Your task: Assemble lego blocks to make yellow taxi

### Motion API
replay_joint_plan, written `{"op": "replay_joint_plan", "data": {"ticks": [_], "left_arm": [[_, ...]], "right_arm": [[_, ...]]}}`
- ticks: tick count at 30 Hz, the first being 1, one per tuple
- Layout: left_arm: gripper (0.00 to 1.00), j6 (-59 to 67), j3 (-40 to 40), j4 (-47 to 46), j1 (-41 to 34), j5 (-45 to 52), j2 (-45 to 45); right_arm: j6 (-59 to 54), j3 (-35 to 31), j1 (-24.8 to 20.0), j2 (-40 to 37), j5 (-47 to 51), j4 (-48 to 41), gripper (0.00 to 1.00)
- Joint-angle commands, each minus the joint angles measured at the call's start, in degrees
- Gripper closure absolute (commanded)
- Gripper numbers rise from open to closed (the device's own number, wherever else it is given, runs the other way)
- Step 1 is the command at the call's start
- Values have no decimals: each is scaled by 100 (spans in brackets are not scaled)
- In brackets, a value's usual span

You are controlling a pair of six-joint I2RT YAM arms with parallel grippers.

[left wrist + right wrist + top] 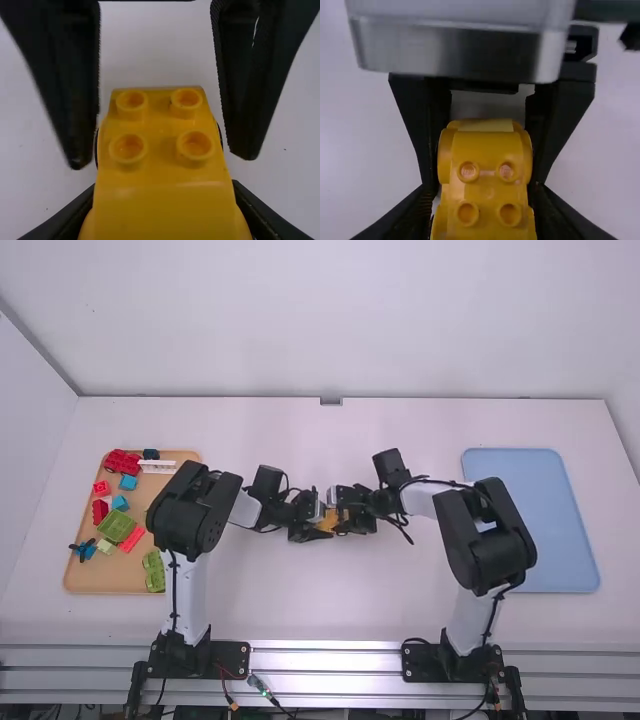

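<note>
L claw (316,521) grips yellow 4-stud block (162,172); R claw (343,515) opening around it.

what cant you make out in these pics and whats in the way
- One end of the yellow build: left wrist view, cut off by the bottom edge
- Parts of its sides: right wrist view, behind the left hand
- Its underside: both wrist views, turned away
- Exact shape of the blue-and-black piece: high view, too small
</note>
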Motion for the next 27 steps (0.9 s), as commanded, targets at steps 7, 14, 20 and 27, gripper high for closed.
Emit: {"op": "replay_joint_plan", "data": {"ticks": [7, 14, 20, 27], "left_arm": [[69, -103, 15, -140, -20, -350, 107], [1, -105, 24, -160, -17, -396, 105], [1, -101, 184, -885, -11, -643, -96], [1, 595, 732, -2898, 74, -1126, -809]], "right_arm": [[-46, -59, -479, -254, -1147, 28, 20], [-186, -68, -949, -249, -1150, -415, 1], [-260, -490, -1093, -249, -1167, 13, 1], [839, -1134, -673, -249, -472, 1508, 1]]}}
